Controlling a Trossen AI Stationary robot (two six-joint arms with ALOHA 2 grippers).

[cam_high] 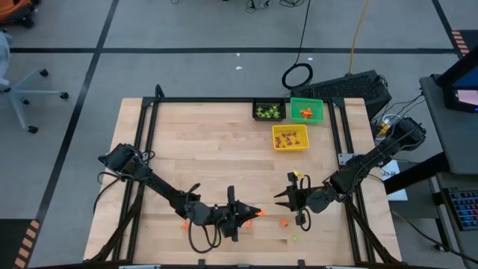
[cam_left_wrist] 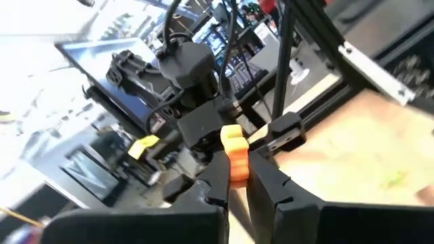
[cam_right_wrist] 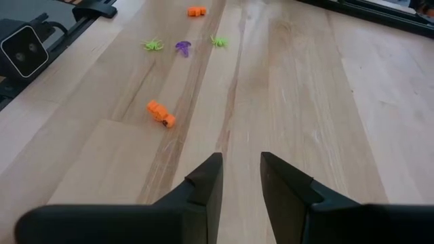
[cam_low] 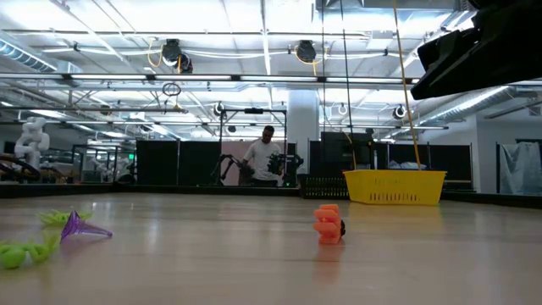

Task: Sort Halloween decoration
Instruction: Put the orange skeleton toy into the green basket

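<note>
High view shows three bins at the far side of the table point(cam_high: 149, 149) already loaded: light-green trinkets in the black bin point(cam_high: 269, 111), orange ones in the green bin point(cam_high: 307, 110), more pieces in the yellow bin point(cam_high: 290, 137). Sorting is judged mostly done. An orange trinket point(cam_left_wrist: 235, 152) is clamped between the fingers of the left gripper point(cam_left_wrist: 237, 177), high up toward the near edge. The right gripper point(cam_right_wrist: 241, 177) is held narrowly parted and empty just beside it. Left loose on the wood are an orange piece point(cam_right_wrist: 161, 113), another orange piece point(cam_right_wrist: 196, 11), a purple one point(cam_right_wrist: 182, 47) and green ones point(cam_right_wrist: 152, 45).
</note>
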